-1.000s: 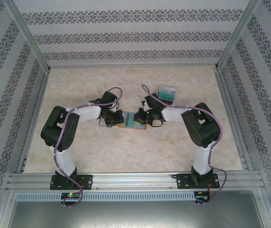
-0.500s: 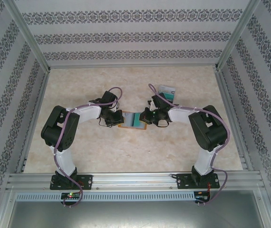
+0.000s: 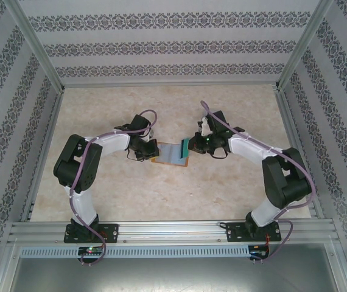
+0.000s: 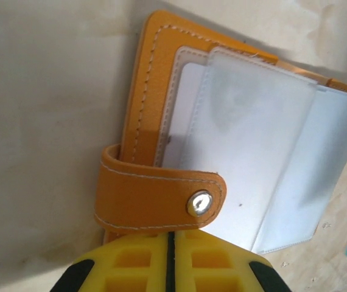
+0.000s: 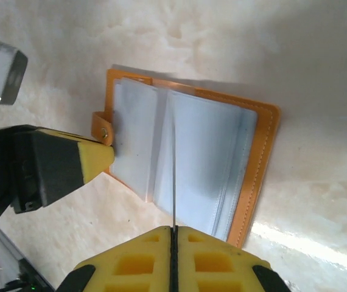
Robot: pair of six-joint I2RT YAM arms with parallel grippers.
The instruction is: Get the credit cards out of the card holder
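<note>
Beige marbled bench (image 3: 234,182), boxed by walls (image 3: 161,45) papered in grey floral stripes; aluminium frame rails (image 3: 173,230) along its near edge.

Left claw (image 4: 170,237) pinched closed against snap tab (image 4: 155,198); card holder (image 4: 152,79) open, clear sleeves (image 4: 252,146) fanned.

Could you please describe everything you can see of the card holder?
The card holder lies open on the table. It has an orange-tan, leather-like cover with pale stitching, a strap with a metal snap stud, and clear plastic sleeves fanned inside. The shut left gripper presses at its strap edge.
</note>
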